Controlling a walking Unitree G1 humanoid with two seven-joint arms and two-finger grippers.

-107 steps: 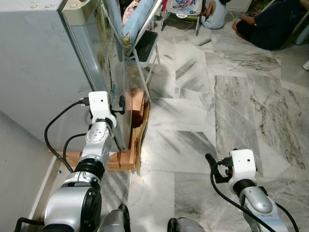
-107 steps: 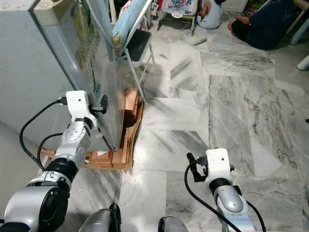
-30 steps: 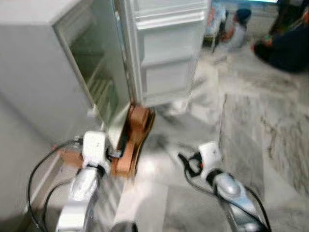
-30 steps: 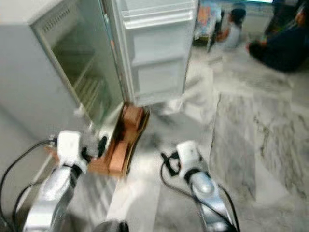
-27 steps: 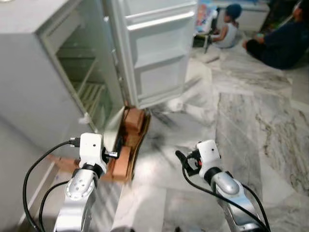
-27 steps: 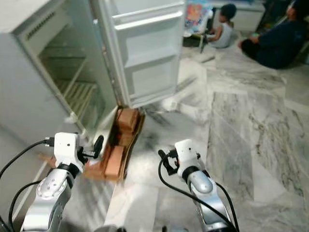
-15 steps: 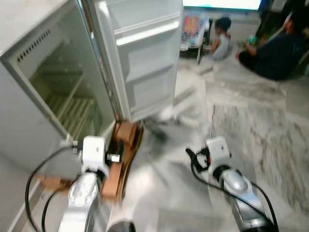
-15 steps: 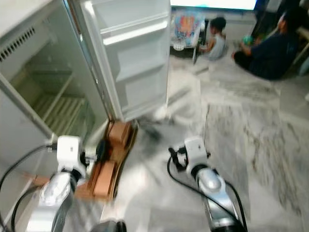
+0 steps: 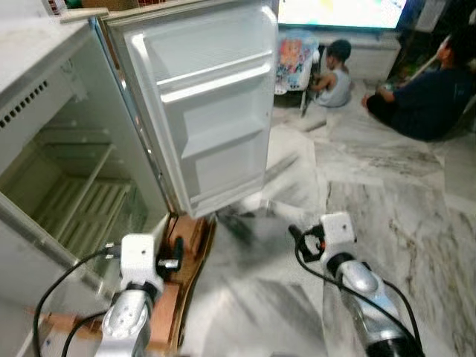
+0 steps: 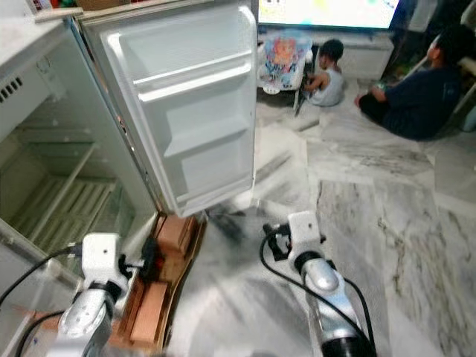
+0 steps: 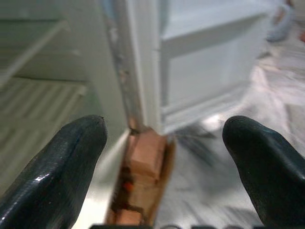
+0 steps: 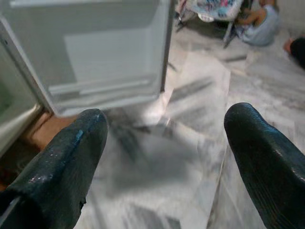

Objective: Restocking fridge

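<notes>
The white fridge stands on my left with its door [image 9: 208,111] swung wide. Its door racks are bare. Inside the cabinet [image 9: 67,201] I see white wire shelves with nothing on them. My left gripper [image 9: 177,251] hangs low before the fridge's bottom corner, fingers [image 11: 62,157] spread open and holding nothing. My right gripper [image 9: 296,236] hovers over the marble floor, in front of the door's lower edge. It too is open and holds nothing, and its fingers [image 12: 71,152] stand wide apart.
Wooden blocks and cardboard [image 9: 190,238] prop up the fridge's base near my left gripper. A child [image 9: 335,71] and a person in dark clothes [image 9: 428,97] sit on the floor at the back right, beside a baby seat [image 9: 296,52]. Marble floor [image 9: 387,193] lies ahead.
The fridge door, shut 3.6 s ago with my left gripper at its edge, now stands wide. My view has lifted, and the left gripper is off the door.
</notes>
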